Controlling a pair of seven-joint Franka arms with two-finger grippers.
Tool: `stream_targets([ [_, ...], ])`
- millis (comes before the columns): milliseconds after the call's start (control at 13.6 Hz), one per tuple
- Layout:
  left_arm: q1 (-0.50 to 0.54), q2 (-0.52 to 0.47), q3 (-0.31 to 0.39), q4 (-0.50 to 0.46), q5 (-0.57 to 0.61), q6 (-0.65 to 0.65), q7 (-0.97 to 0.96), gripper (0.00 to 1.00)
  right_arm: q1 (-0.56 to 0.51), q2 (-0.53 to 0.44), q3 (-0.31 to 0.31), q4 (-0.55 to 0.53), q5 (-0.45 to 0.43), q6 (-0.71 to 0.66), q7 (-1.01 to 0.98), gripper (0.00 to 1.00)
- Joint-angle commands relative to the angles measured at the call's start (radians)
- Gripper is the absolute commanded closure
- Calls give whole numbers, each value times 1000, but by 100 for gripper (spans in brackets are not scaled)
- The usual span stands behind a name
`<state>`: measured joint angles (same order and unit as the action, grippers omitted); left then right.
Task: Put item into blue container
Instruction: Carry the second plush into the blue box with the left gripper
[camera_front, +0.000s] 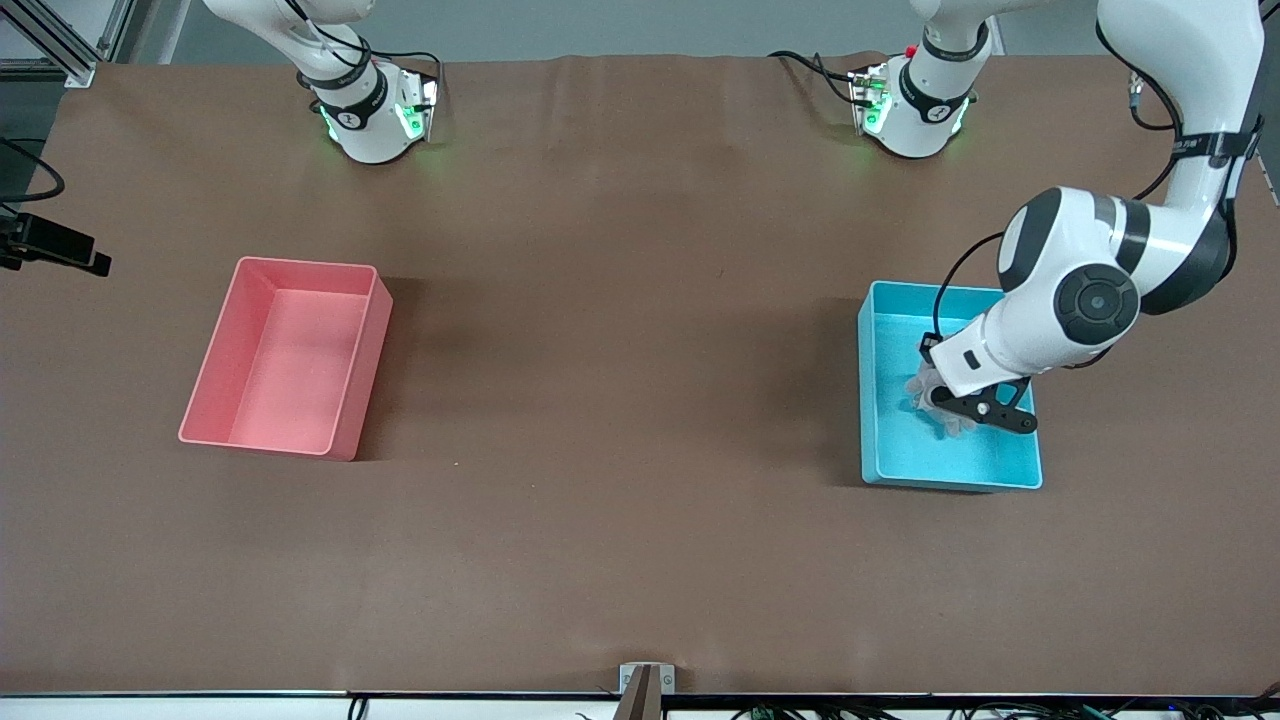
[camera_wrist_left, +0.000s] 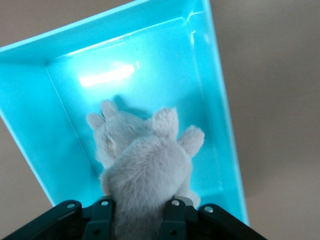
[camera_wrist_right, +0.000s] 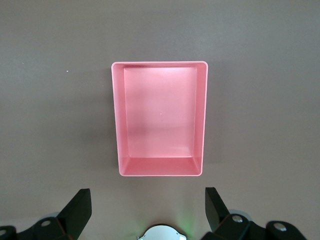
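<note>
Cyan plastic makes up the blue container (camera_front: 885, 400), which sits toward the left arm's end of the table (camera_front: 620, 540). Directly above its open top hangs the left gripper (camera_wrist_left: 142, 220), fingers clamped tight on a grey plush toy (camera_wrist_left: 145, 170) that dangles inside the walls; whether the toy touches the floor of the bin is hard to judge. Well away, toward the right arm's end, the right gripper (camera_wrist_right: 147, 205) waits with fingers spread wide and nothing in them, straight over a pink bin (camera_wrist_right: 159, 117).
</note>
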<state>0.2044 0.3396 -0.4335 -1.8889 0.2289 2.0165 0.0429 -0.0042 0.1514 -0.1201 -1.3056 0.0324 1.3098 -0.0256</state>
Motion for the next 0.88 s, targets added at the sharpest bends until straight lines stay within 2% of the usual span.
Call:
stream_targets([
  [0, 24, 74, -10, 1, 55, 76, 3, 76, 0, -44, 3, -47, -19, 17, -22, 0],
  [367, -11, 151, -8, 8, 63, 145, -64, 76, -2, -84, 3, -49, -17, 3, -25, 0],
  [514, -10, 171, -8, 8, 63, 162, -66, 75, -2, -131, 2, -85, -17, -7, -24, 0],
  [661, -7, 183, -7, 10, 63, 168, -66, 69, -2, -188, 2, -144, -17, 2, -25, 0],
  [734, -5, 182, -7, 11, 73, 166, -67, 55, -2, -206, 2, -153, -17, -1, -25, 0],
  [807, -7, 180, -8, 11, 81, 166, -71, 24, 3, -214, 5, -153, -20, -4, -25, 0],
])
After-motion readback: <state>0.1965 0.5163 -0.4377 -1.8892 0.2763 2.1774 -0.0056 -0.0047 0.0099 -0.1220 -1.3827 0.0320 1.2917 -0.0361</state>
